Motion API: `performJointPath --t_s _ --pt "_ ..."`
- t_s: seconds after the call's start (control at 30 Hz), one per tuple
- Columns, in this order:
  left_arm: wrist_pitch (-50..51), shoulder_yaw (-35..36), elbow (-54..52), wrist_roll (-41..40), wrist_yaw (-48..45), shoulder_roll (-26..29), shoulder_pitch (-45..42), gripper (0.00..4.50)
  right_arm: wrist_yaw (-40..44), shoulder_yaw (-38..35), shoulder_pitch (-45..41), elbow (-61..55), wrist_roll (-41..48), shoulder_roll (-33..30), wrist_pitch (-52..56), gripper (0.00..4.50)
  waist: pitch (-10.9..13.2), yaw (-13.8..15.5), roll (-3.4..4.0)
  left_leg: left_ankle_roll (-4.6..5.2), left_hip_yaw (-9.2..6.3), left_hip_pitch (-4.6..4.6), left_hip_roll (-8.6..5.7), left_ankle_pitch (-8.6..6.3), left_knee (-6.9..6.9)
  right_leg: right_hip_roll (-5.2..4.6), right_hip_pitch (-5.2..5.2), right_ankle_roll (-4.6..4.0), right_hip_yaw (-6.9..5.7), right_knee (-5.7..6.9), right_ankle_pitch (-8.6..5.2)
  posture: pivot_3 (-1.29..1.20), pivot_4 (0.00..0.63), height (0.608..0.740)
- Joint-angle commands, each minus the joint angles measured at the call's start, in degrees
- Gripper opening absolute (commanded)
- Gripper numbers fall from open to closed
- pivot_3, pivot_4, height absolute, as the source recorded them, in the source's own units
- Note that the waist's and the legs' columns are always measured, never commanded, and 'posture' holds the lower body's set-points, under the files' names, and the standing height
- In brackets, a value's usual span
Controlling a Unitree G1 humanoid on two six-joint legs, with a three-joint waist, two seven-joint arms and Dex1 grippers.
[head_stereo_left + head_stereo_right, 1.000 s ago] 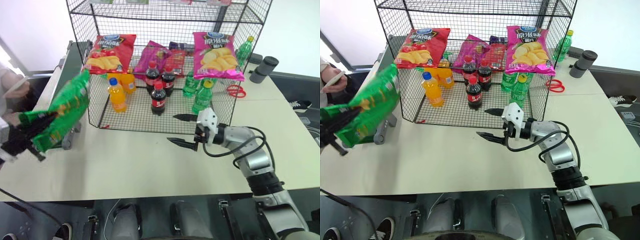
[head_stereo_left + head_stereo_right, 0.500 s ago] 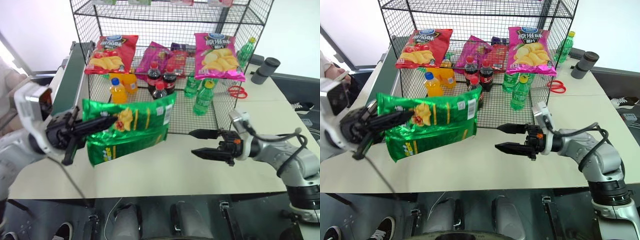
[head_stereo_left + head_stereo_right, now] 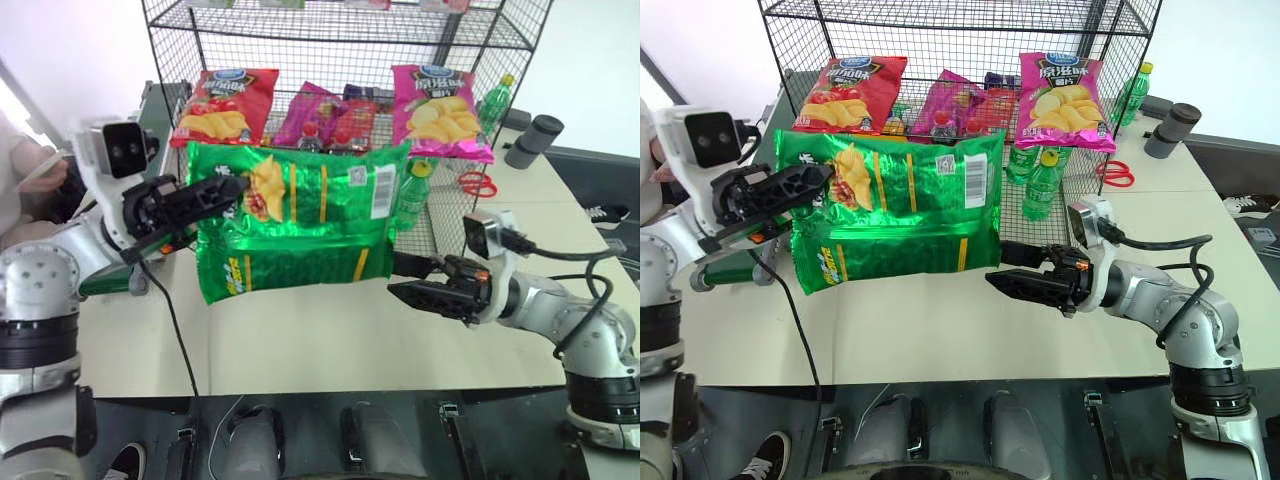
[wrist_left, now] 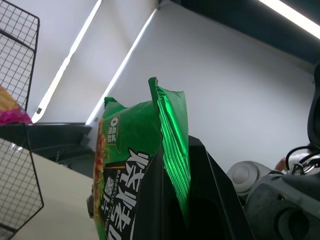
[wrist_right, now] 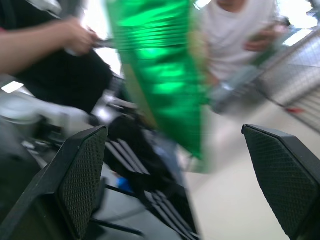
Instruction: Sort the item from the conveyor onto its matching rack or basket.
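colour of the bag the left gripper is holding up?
Glossy green crisps bag with yellow crisps pictured and a white barcode patch; clearest in the right eye view.

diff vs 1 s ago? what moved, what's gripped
The left gripper, shut on the green crisps bag throughout, carried it from beside the conveyor to mid-table in front of the rack, turning it broadside. The right gripper, open and empty, pulled back from the rack and now points at the bag's near edge. Bags and bottles in the rack stayed put.
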Motion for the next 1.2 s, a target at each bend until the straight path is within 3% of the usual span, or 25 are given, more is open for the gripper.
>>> performJointPath --t_s 0.03,0.33,0.43,0.6,0.67,0.73,0.83,1.07,1.2 --pt "0.1 -0.27 -0.26 2.52 -1.2 -1.82 -1.89 0.03 -2.09 0.36 -1.21 -3.13 2.97 0.23 1.17 4.5 0.0 -0.08 0.0 0.0 0.0 0.0 -0.01 0.0 0.0 0.0 0.0 0.0 0.0 0.0 0.0 0.0 0.15 0.74" --pt "-0.23 0.99 -0.04 8.35 -2.71 -3.33 -1.42 0.03 -3.19 2.39 -2.53 -2.48 1.9 -0.68 2.81 4.5 0.0 -0.02 0.0 0.0 -0.02 -0.01 -0.01 0.0 -0.01 0.0 -0.01 0.0 0.0 -0.01 0.0 0.0 0.15 0.74" --pt "-0.54 1.5 -0.37 9.48 -2.88 -3.68 -0.86 0.0 -3.56 2.75 -2.97 -1.57 1.19 -0.47 2.82 3.61 0.0 -0.01 0.0 0.0 -0.02 -0.03 -0.01 0.0 -0.01 -0.01 -0.01 0.0 0.0 -0.03 0.0 0.0 0.15 0.74" --pt "-1.93 2.46 -0.37 11.48 -2.51 -4.94 -0.37 0.0 -2.88 3.67 -3.22 -0.9 -1.28 -1.23 2.37 1.03 0.0 -0.01 0.0 0.0 -0.03 -0.04 -0.02 0.0 -0.01 -0.01 -0.01 0.0 -0.01 -0.04 0.0 0.0 0.15 0.74" --pt "-2.77 2.66 -0.11 12.96 -2.52 -5.08 -0.16 0.0 -2.19 4.14 -3.0 -0.57 -3.8 -1.43 0.79 0.23 0.0 -0.01 0.0 0.0 -0.04 -0.04 -0.02 0.0 -0.01 -0.01 -0.01 0.0 -0.01 -0.04 0.0 0.0 0.15 0.74" --pt "-5.24 2.61 0.5 16.31 -1.34 -5.35 0.06 0.0 -1.96 4.09 -3.09 0.03 -5.91 -1.37 -0.75 0.23 0.0 -0.02 0.0 0.01 -0.04 -0.04 -0.02 0.0 -0.01 -0.01 -0.01 0.01 -0.01 -0.05 0.0 0.0 0.15 0.74" --pt "-5.02 2.53 1.31 19.21 -3.6 -2.76 2.39 0.88 -1.9 3.45 -3.67 1.03 -10.34 -2.12 -4.36 0.23 0.0 -0.21 0.0 0.0 -0.04 -0.04 -0.02 0.0 -0.01 -0.01 -0.01 0.0 -0.01 -0.04 0.0 0.0 0.15 0.74" --pt "-16.69 7.41 1.34 29.7 -0.22 -2.86 10.31 4.44 -1.15 5.89 -3.63 -6.74 -31.26 -9.09 -23.2 0.23 0.01 -0.09 0.01 0.02 -0.01 -0.11 -0.02 -0.01 -0.04 -0.04 -0.1 0.01 -0.01 -0.1 -0.01 0.0 0.15 0.74" --pt "-27.3 8.69 1.67 38.97 4.84 -5.24 14.19 4.5 -6.48 5.22 -11.67 -9.8 -36.22 -7.43 -28.76 0.23 0.02 -0.36 0.04 0.01 0.04 -0.09 -0.02 -0.01 -0.05 -0.05 -0.12 0.01 0.02 -0.1 0.0 0.0 0.15 0.74"
